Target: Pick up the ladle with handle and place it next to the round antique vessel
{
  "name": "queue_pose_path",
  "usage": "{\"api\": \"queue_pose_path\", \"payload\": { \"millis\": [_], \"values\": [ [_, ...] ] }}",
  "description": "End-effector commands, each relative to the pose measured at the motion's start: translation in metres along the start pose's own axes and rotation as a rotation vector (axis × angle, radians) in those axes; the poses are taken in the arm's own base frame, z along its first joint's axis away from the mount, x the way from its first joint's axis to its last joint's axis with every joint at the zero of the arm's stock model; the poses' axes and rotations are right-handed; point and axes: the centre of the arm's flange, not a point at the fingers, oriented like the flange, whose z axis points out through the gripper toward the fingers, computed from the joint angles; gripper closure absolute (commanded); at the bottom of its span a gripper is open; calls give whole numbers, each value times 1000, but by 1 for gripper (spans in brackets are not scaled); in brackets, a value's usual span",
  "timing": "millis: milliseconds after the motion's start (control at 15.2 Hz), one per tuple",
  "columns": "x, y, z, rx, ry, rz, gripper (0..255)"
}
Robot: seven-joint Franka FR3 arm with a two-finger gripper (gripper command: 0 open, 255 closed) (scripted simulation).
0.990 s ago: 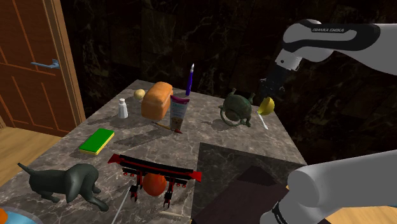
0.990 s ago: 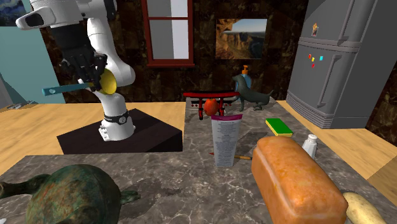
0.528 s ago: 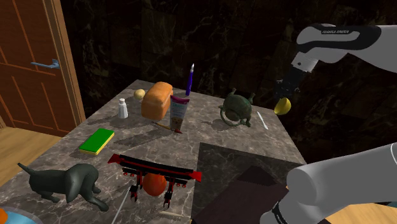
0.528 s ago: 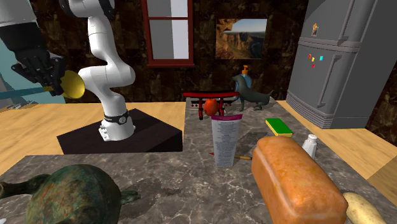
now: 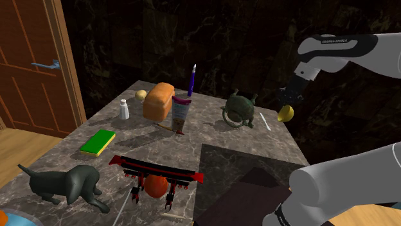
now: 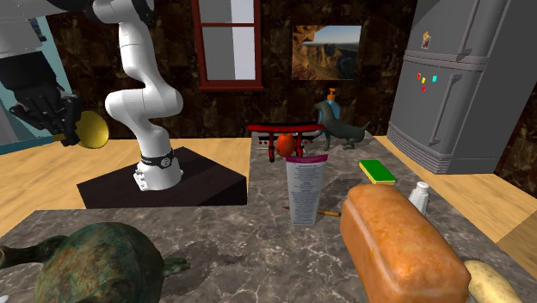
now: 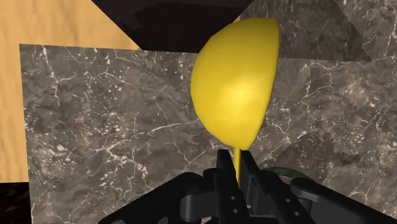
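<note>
1. Locate the ladle. Its yellow bowl hangs in the air, clear of the marble table. In the wrist view, you see the rounded underside of the bowl over the marble surface.

2. Check the gripper. The two black fingers are drawn narrow and clasp the thin yellow stem just below the bowl. In the shoulder view, the gripper points downward with the bowl beneath it.

3. Locate the round vessel. It is dark green and stands on the table near the far edge. The ladle is near it, on the shoulder view's right, and does not touch it. A thin white stick lies on the table between the two.

4. In the second exterior view, the gripper and the bowl show at the left, well above the vessel in the near left corner.

5. Note the other items on the table: a bread loaf, an upright tube, a white shaker, a green sponge, a red rack and a dark dog figure.
</note>
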Motion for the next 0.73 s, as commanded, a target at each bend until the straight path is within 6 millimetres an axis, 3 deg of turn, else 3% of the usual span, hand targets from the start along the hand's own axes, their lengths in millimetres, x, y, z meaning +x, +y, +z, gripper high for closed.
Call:
{"api": "queue_pose_path", "payload": {
  "millis": [0,660],
  "values": [
    [1,1,9,0,1,0,255],
    [5,9,61,0,1,0,255]
  ]
}}
